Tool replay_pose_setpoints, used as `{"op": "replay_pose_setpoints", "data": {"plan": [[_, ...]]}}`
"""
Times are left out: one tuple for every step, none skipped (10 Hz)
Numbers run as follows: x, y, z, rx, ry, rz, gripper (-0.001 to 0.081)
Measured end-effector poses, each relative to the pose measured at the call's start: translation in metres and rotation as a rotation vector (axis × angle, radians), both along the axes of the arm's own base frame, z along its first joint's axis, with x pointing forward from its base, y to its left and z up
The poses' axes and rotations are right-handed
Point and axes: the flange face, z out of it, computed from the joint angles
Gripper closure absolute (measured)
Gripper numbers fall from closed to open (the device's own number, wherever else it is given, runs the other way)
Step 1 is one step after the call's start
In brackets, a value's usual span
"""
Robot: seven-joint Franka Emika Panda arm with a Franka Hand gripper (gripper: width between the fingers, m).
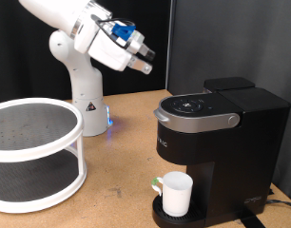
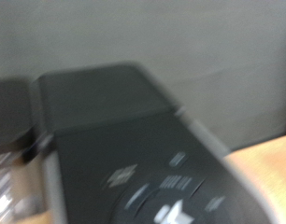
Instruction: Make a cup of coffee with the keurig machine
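Note:
The black keurig machine (image 1: 217, 133) stands at the exterior view's right, its lid down, with a silver-rimmed button panel (image 1: 195, 105) on top. The white cup (image 1: 176, 193) stands on its drip tray under the spout. My gripper (image 1: 145, 63) hangs in the air above and to the exterior view's left of the machine, tilted toward it, with nothing between its fingers. The wrist view is blurred and shows the machine's top (image 2: 115, 121) and its buttons (image 2: 171, 191); the fingers do not show there.
A white two-tier round rack (image 1: 31, 152) stands at the exterior view's left. The robot's base (image 1: 87, 95) is behind it. The wooden table (image 1: 117, 161) lies between rack and machine. A dark curtain hangs behind.

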Motion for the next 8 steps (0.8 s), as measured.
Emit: {"op": "replay_pose_setpoints", "data": {"plan": [[0.006,0.009,0.006,-0.002,-0.018,-0.019,0.0006],[0.013,0.018,0.012,-0.041,-0.03,-0.018,0.0006],[0.019,0.029,0.017,-0.132,-0.026,0.01,0.0006],[0.026,0.04,0.022,-0.24,-0.007,0.027,0.0006],[0.033,0.053,0.026,-0.316,0.017,0.04,0.0006],[0.041,0.065,0.03,-0.361,0.037,0.052,0.0006],[0.05,0.074,0.032,-0.375,0.054,0.066,0.0006],[0.061,0.078,0.031,-0.386,0.071,0.079,0.0006]]}}
